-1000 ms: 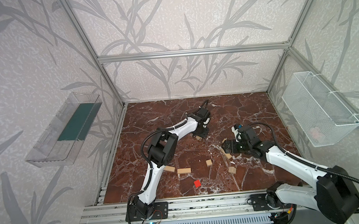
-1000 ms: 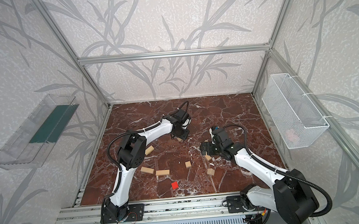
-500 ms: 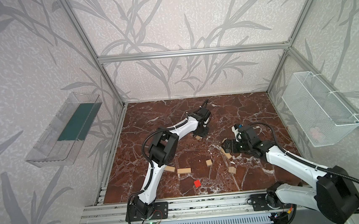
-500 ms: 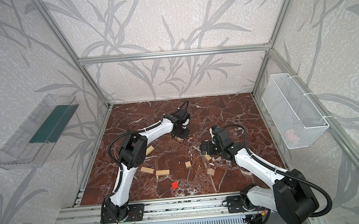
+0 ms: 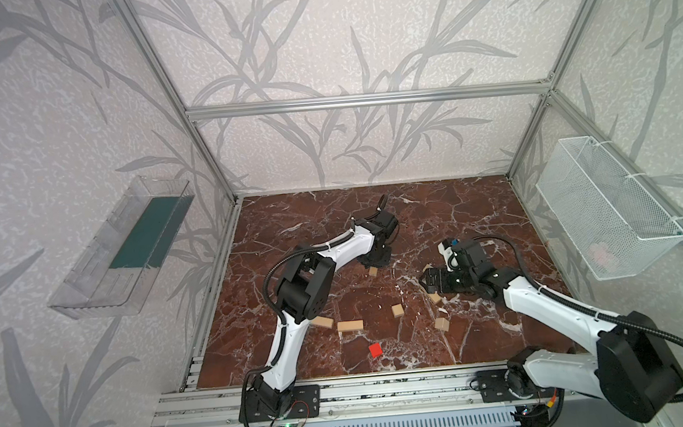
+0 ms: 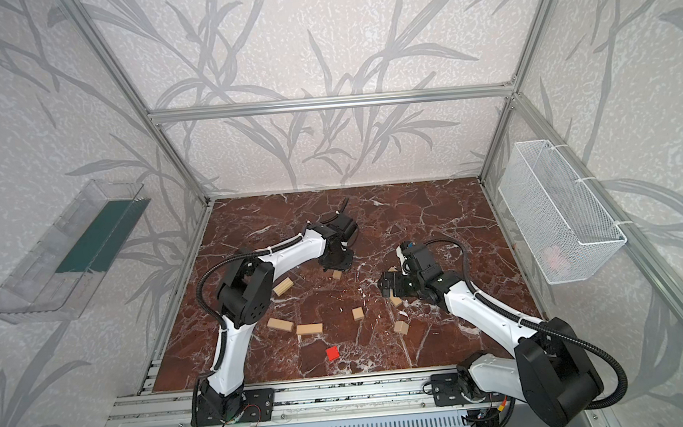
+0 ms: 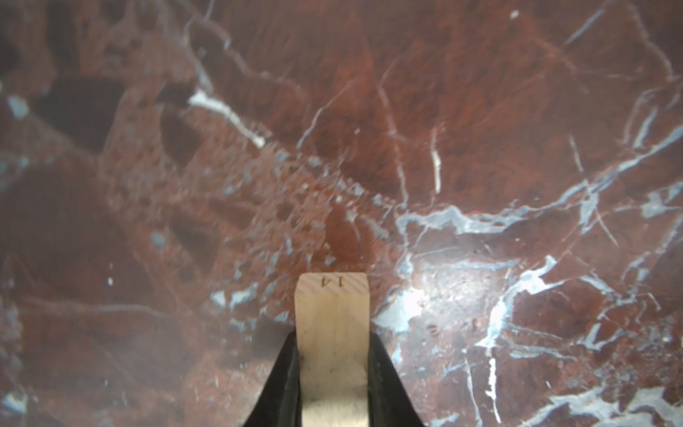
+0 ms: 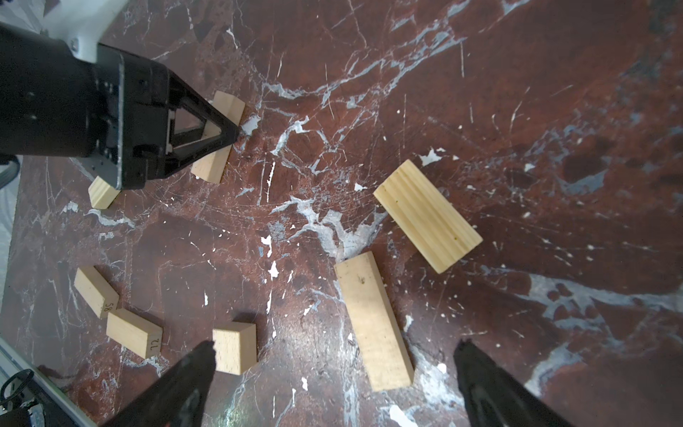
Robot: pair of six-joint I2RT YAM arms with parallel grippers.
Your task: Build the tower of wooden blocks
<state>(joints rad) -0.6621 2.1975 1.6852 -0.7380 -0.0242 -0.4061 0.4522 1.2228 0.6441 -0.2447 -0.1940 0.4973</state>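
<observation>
The left gripper point(image 7: 332, 338) is closed on a pale wooden bar point(image 7: 332, 307). Its two black fingers point(image 7: 282, 377) press the long sides near the middle. The long axis of the bar runs straight out from between the fingers, and the end face marked 14 points away from the wrist. In the right wrist view this bar seems to lie flat on the marble. In both top views it is near the middle of the table, mostly hidden under the gripper.

The right gripper point(image 8: 336, 347) is wide open and holds nothing. A second bar point(image 8: 373, 321) lies flat between its fingertips without touching them, its long axis roughly along the fingers. A ridged block point(image 8: 427, 214) lies just beside it, at an angle. A bar numbered 58 point(image 8: 96, 290) and a bar numbered 72 point(image 8: 135, 332) lie close together, and the red cube point(image 5: 375, 350) is nearest the front edge.

The surface is a red-brown marble tabletop point(image 5: 456, 214) with white veins. An aluminium frame point(image 5: 364, 100) and grey leaf wallpaper point(image 5: 359, 34) surround it. A clear tray point(image 5: 126, 256) hangs on the left wall and a white wire basket point(image 5: 606, 210) on the right.
</observation>
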